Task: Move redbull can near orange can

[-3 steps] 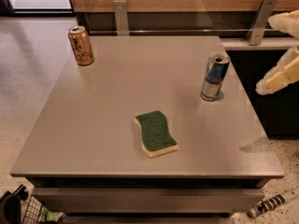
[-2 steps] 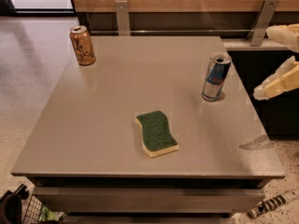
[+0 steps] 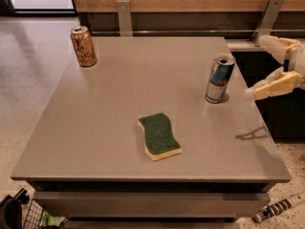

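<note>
- The gripper (image 3: 255, 67) is hovering at the right edge of the grey table (image 3: 119, 94), with its two pale fingers spread wide apart and gripping nothing.
- The redbull can (image 3: 219, 78) is standing upright near the table's right side, just left of the lower finger and not touching it.
- The orange can (image 3: 83, 46) is standing upright at the far left corner, well apart from the redbull can.
- A green-and-yellow sponge (image 3: 158, 136) is lying flat toward the table's front, touching neither can.
</note>
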`<state>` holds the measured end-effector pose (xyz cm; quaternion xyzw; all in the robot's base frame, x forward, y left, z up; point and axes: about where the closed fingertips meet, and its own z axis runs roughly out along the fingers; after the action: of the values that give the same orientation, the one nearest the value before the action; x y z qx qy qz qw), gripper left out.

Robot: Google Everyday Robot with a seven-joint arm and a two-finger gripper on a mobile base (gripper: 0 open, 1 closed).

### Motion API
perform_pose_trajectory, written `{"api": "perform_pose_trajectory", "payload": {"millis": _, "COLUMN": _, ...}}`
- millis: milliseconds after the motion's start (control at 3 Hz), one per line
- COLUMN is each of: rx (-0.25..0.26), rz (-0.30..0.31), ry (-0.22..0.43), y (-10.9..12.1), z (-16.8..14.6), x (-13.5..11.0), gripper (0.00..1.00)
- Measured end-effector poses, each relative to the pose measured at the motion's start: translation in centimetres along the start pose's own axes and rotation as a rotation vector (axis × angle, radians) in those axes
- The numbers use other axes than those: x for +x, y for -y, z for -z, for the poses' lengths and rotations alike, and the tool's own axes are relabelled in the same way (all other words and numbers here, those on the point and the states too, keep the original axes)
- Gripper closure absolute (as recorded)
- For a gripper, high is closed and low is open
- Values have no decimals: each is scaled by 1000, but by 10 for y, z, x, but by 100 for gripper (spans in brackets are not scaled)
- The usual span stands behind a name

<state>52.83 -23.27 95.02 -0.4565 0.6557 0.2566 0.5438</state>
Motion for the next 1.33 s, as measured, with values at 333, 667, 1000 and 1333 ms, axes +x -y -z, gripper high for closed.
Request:
{"api": "perform_pose_trajectory", "payload": {"millis": 333, "rx": 18, "rz": -3, "ry": 86, "y": 12, "z": -9, "x": 7, "gripper": 0}}
{"api": "perform_pose_trajectory", "payload": {"millis": 667, "rx": 18, "rz": -3, "ry": 86, "y": 12, "z": -9, "x": 7, "gripper": 0}}
{"api": "perform_pose_trajectory", "payload": {"millis": 1000, "rx": 16, "rz": -66, "ry": 91, "y": 16, "z": -27, "x": 25, "gripper": 0}}
{"api": "perform_pose_trajectory", "payload": {"millis": 1333, "rx": 21, "rz": -130, "ry": 112, "y": 20, "z": -45, "x": 45, "gripper": 0}}
